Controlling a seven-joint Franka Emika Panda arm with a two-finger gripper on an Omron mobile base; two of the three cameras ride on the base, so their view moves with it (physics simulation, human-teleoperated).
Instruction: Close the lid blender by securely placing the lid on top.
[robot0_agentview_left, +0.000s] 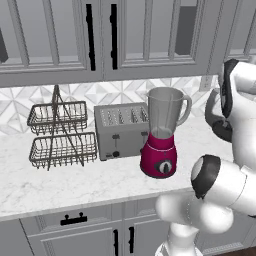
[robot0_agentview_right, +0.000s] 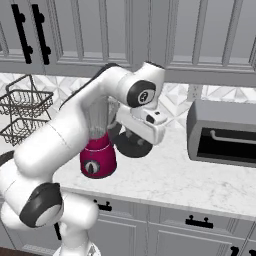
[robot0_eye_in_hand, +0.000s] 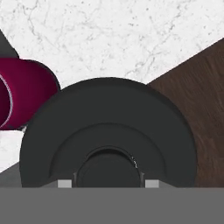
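Lid (robot0_eye_in_hand: 109, 131) directly under claw (robot0_eye_in_hand: 108, 183), beside blender (robot0_eye_in_hand: 22, 94); claw state unclear.

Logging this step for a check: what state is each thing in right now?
blender: upright on the counter, jar mouth open, no lid on it.
lid: off the jar, right under the gripper, beside the blender.
toaster: slots empty.
wire basket rack: both tiers empty.

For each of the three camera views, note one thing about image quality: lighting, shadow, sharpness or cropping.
Left base view: flat, even rendered light, and the clear grey blender jar shows no glare. Right base view: the white arm hides part of the magenta-based blender. Hand view: the flat round black lid looms very close, its lower edge cut off.
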